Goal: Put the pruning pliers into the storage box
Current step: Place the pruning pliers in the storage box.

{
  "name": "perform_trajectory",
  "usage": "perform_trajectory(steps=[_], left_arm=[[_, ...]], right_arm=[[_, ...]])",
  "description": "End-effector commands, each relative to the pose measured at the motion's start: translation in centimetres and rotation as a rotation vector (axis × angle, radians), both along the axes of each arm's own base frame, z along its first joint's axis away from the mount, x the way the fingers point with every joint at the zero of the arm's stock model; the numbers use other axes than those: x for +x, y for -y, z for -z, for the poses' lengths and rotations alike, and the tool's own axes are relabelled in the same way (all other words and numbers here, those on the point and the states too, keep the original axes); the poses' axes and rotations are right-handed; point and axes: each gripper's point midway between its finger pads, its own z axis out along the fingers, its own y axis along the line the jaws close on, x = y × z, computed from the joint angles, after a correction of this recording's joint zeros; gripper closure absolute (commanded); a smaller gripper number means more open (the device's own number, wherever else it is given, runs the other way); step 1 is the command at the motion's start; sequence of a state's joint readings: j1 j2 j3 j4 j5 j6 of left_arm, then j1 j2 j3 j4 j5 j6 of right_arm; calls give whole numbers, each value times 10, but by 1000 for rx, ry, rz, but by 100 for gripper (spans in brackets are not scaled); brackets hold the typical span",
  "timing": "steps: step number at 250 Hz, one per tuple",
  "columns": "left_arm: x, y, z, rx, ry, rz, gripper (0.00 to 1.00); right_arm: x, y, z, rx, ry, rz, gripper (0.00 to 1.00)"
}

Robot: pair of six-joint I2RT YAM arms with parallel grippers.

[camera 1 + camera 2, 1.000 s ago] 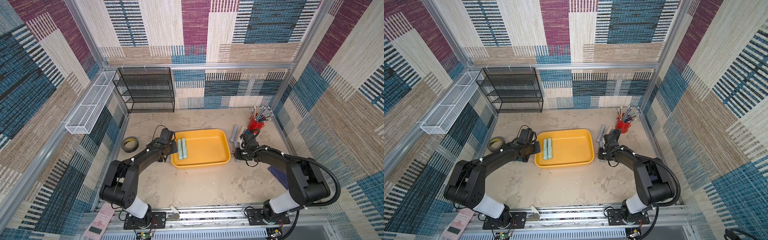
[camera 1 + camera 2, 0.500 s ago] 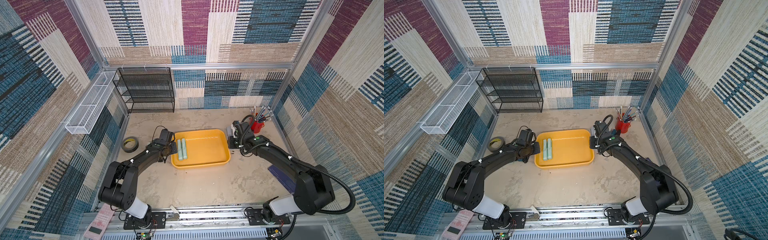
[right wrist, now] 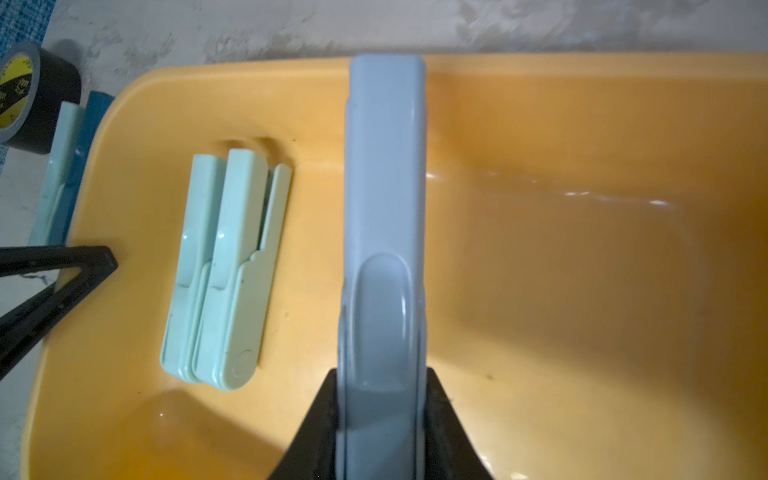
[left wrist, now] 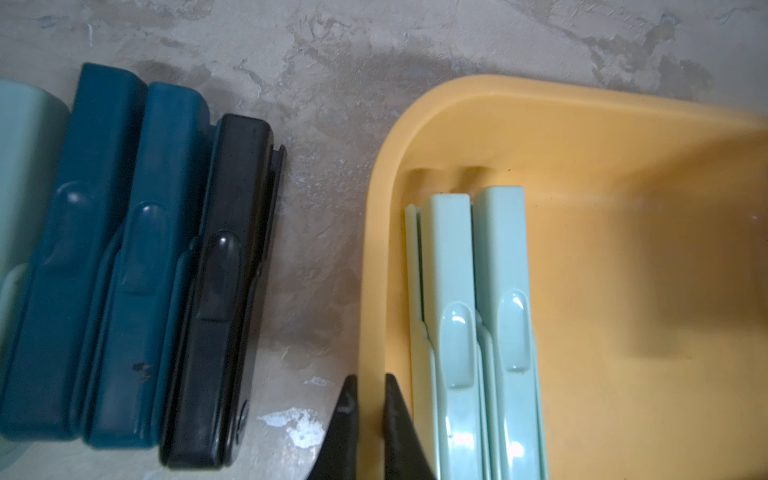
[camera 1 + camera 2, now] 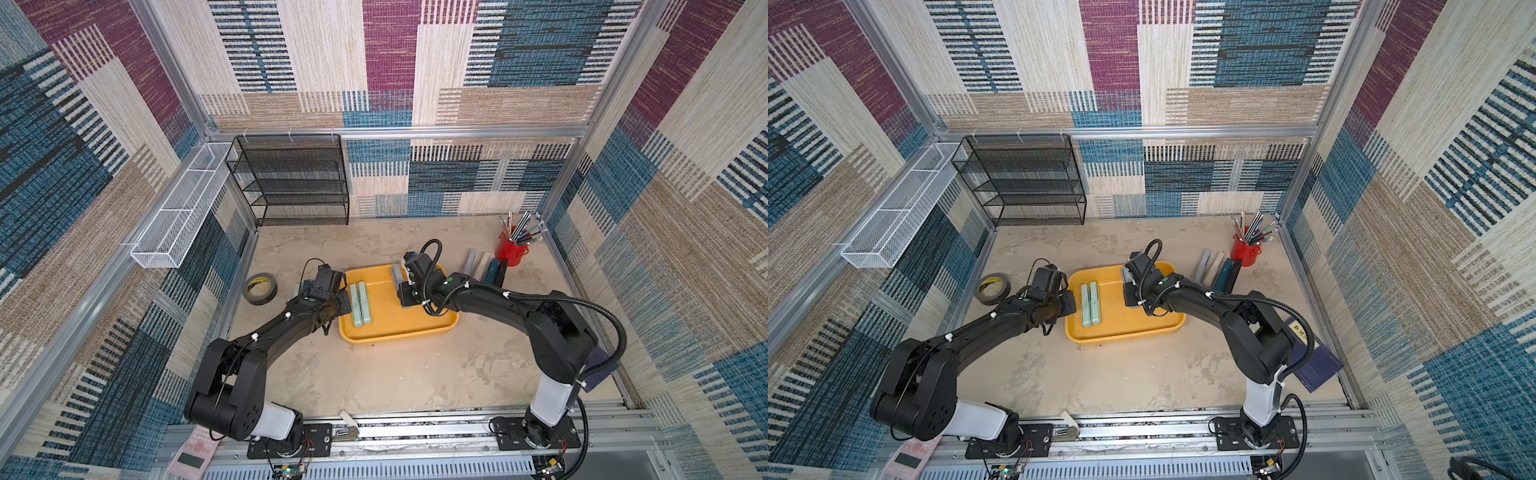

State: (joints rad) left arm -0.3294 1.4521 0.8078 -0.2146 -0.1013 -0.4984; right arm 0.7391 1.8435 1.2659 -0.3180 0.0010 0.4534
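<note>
Left floor: teal and black pliers (image 4: 124, 270) side by side, just outside the storage box (image 5: 386, 324), not yet loaded.
Left rim: left gripper (image 4: 371, 419) pinching the box's left wall; any slip there likely to let the box skid.
Box floor: pale green pliers (image 4: 478, 311), two, flat and touching, near that wall.
Box centre: right gripper (image 3: 382, 415) clamped on one end of grey pliers (image 3: 384, 187), raised, tip over the far rim; released here, liable to catch the rim and tumble out.
Right floor: row of pliers (image 5: 484, 268) beside red cup (image 5: 510, 251), waiting.
</note>
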Motion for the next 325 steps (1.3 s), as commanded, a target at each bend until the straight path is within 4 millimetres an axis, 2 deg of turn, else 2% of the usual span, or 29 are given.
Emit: perform_trajectory(steps=[1,114,209,243,282,325], left_arm=[[7,0,-5,-19,42,-29,89],[5,7,-10,-36,65,-25,89],[5,9,-6,-36,56,-18,89],[5,10,-5,-34,53,-14,89],[5,11,-3,-39,49,-11,89],[5,11,-1,-38,48,-9,90]], right_arm=[[0,-19,-1,50,9,8,73],[1,-53,37,37,-35,-18,72],[0,-77,39,83,-69,-60,65],[-1,-81,30,112,-69,-69,60],[-3,-89,20,158,-74,-91,60],[-8,-95,30,175,-113,-114,60]])
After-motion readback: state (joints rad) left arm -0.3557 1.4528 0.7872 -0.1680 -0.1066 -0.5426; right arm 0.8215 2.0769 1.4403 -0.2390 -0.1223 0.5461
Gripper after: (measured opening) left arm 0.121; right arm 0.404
